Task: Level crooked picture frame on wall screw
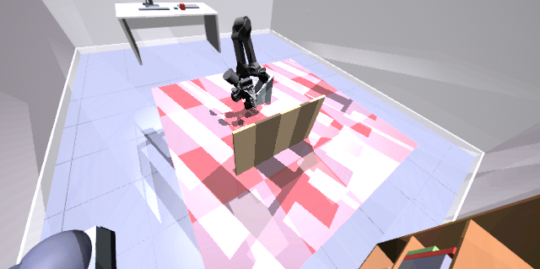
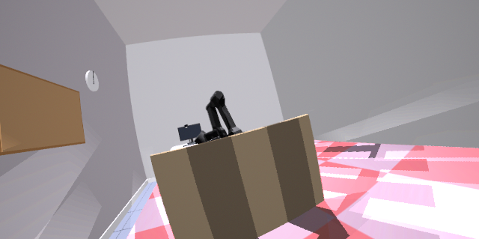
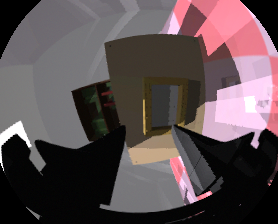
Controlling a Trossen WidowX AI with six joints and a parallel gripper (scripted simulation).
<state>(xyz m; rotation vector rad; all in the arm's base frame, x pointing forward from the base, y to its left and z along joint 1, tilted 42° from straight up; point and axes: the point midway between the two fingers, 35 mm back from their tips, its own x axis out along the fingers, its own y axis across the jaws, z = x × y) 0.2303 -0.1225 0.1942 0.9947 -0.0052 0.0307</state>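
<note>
The picture frame (image 3: 147, 107) has a gold border around a grey picture. In the wrist view it hangs on the tan upright board (image 1: 266, 144) (image 2: 254, 171) (image 3: 155, 55), right of the view's middle. Its sides do not run parallel to the board's left edge, but the lens bends lines and I cannot tell which side is higher. The screw and notched strip are hidden. My gripper (image 1: 251, 104) (image 3: 148, 128) is open and empty, in front of the board and apart from the frame. The board hides the frame in the top and exterior views.
The board stands upright over the red and white rug (image 1: 219, 227). A grey panel (image 1: 265, 93) stands beside the arm. A white desk (image 1: 169, 11) with a monitor is at the back. A brown shelf (image 2: 41, 119) (image 3: 92, 112) is beyond the board. Striped shadows cross the board.
</note>
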